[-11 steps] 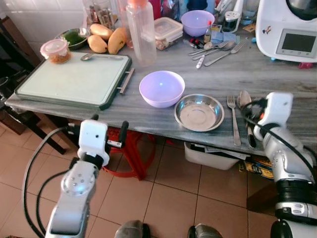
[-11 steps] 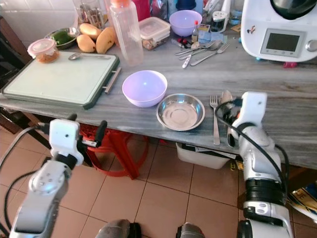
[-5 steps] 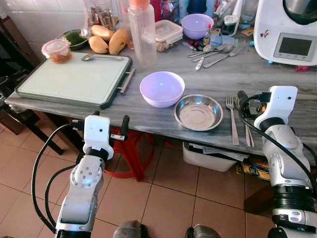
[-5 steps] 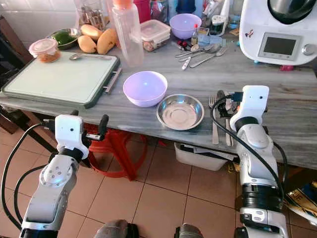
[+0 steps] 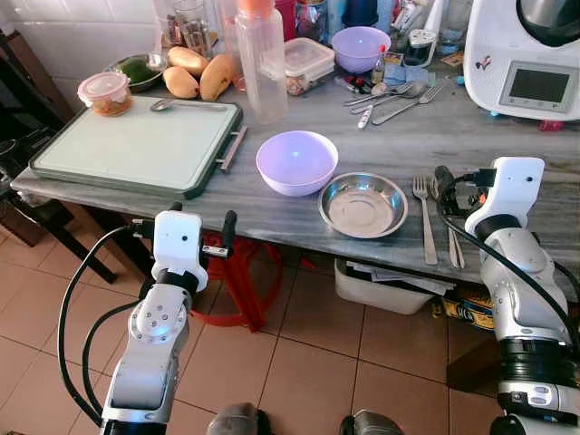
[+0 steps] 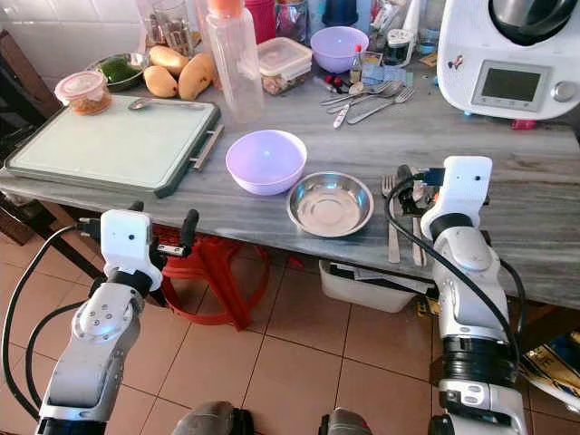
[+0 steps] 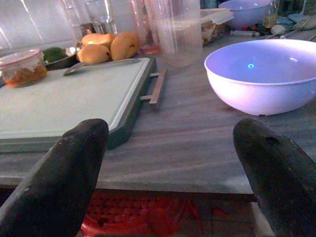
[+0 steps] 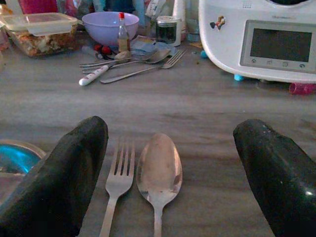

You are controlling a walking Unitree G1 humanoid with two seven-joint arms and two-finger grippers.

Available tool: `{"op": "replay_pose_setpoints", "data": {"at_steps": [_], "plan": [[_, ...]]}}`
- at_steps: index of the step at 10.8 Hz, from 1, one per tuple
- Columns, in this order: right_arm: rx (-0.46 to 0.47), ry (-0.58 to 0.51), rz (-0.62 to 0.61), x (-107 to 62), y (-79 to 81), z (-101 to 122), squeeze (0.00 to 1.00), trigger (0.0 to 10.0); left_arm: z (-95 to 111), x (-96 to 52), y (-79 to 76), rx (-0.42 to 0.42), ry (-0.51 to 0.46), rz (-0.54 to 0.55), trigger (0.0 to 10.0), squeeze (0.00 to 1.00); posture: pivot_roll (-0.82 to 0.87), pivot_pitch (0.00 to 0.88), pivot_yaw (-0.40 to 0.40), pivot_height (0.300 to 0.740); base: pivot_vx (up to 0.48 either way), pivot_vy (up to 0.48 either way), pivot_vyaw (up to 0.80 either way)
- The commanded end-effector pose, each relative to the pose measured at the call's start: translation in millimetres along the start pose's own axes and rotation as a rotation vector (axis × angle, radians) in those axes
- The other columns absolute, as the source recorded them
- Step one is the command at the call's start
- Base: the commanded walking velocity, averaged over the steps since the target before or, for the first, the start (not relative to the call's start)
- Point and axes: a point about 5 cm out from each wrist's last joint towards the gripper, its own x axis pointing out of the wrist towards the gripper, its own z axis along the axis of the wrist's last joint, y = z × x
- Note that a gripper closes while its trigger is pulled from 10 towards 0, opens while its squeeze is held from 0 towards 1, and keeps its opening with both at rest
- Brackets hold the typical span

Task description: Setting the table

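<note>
On the grey table (image 5: 272, 213), near its front edge, a lilac bowl (image 5: 296, 161) sits left of a small steel bowl (image 5: 363, 205). To the right of the steel bowl, a fork (image 8: 116, 182) and a spoon (image 8: 159, 170) lie side by side, handles toward me. My right gripper (image 5: 453, 186) hovers open just above their handles, holding nothing. My left gripper (image 5: 195, 217) is open and empty just in front of the table's front edge. It faces the lilac bowl (image 7: 261, 74) and a green cutting board (image 7: 59, 98).
The back of the table is crowded: a tall plastic bottle (image 5: 258, 59), mangoes (image 5: 199, 72), food containers, a second lilac bowl (image 5: 361, 45), loose cutlery (image 5: 394, 91) and a white kitchen machine (image 5: 535, 54). Under the table stand a red stool (image 5: 240, 272) and a white box (image 5: 381, 281).
Over the last second my right gripper rose from low over the spoon's handle to above the fork and spoon. My left gripper shifted slightly. Both have held still since.
</note>
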Motion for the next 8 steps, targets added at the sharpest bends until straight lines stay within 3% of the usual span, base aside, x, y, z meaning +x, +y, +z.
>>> {"op": "replay_pose_setpoints", "data": {"at_steps": [1, 2, 3, 5, 8], "plan": [[-0.003, -0.012, 0.014, -0.9, 3.0, 2.0, 1.0, 10.0, -3.5, -1.5, 4.5, 0.016, 0.014, 0.018, 10.0, 0.0, 0.01, 0.0, 0.058, 0.74, 0.0, 0.0, 0.0], [-0.003, -0.012, 0.014, -0.9, 3.0, 2.0, 1.0, 10.0, -3.5, -1.5, 4.5, 0.016, 0.014, 0.018, 10.0, 0.0, 0.01, 0.0, 0.058, 0.74, 0.0, 0.0, 0.0], [-0.022, -0.061, 0.007, -15.7, 18.4, -2.2, 0.0, 10.0, -1.9, 7.5, -1.5, -0.016, -0.018, 0.027, 10.0, 0.0, -0.03, 0.0, 0.006, 0.74, -0.292, 0.0, 0.0], [0.001, -0.101, -0.027, -32.8, 32.9, -4.3, 0.0, 10.0, 2.0, 16.6, -7.2, -0.057, -0.045, 0.046, 10.0, 0.0, -0.03, 0.0, 0.004, 0.74, -0.298, 0.0, 0.0], [-0.014, -0.097, -0.011, -33.2, 37.3, -5.5, 0.0, 10.0, 0.5, 15.2, -7.6, -0.06, -0.041, 0.045, 10.0, 0.0, -0.03, 0.0, 0.007, 0.74, -0.334, 0.0, 0.0]]}}
